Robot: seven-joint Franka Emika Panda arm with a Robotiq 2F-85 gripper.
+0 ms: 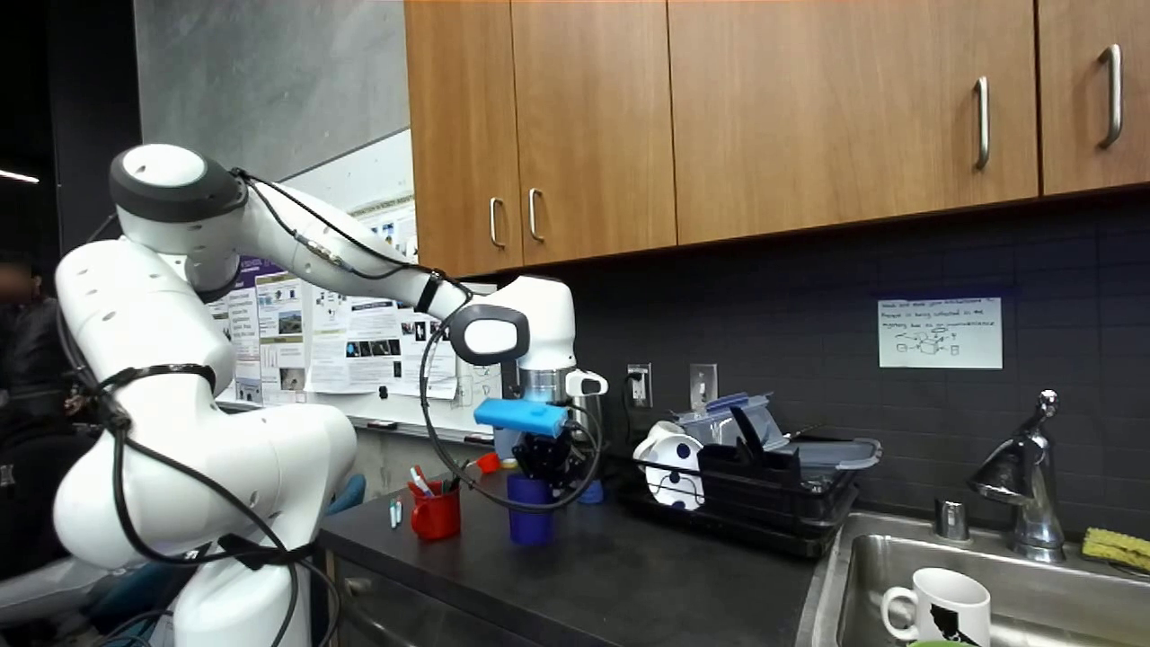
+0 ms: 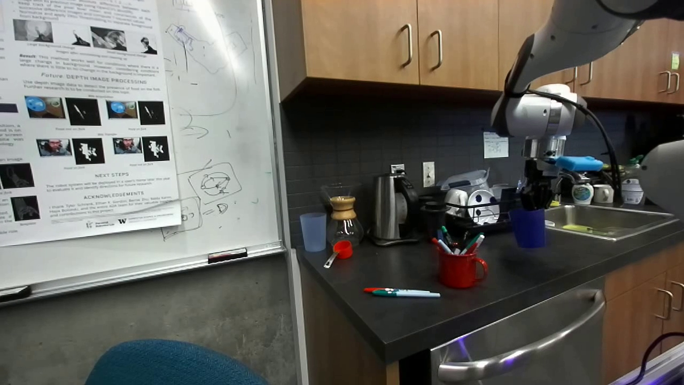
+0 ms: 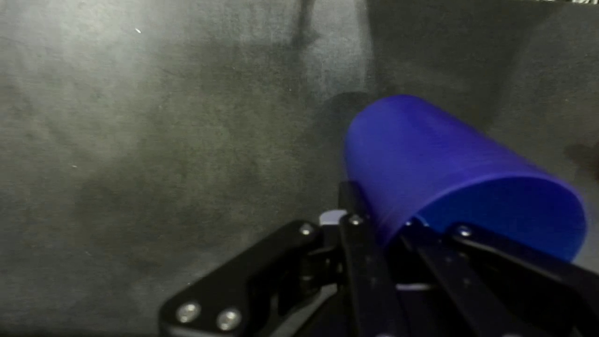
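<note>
One blue cup (image 3: 416, 145) has its wall pinched by the claw (image 2: 536, 202), one finger inside. It lies inward of the bench's (image 2: 395, 313) front edge, between sink (image 2: 630, 216) and red mug (image 2: 457, 271); base contact is unclear.

Deep-blue cup (image 2: 528, 230), black end effector (image 3: 386, 224). Red mug (image 2: 457, 271), dark-grey counter (image 1: 647, 580). White dish (image 1: 667, 460) dotted with dark spots, brown cabinets (image 1: 827, 117), yellow sponge (image 1: 1117, 548).

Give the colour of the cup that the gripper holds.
The cup is violet-blue outside and darker blue inside; the wrist view shows it best.
</note>
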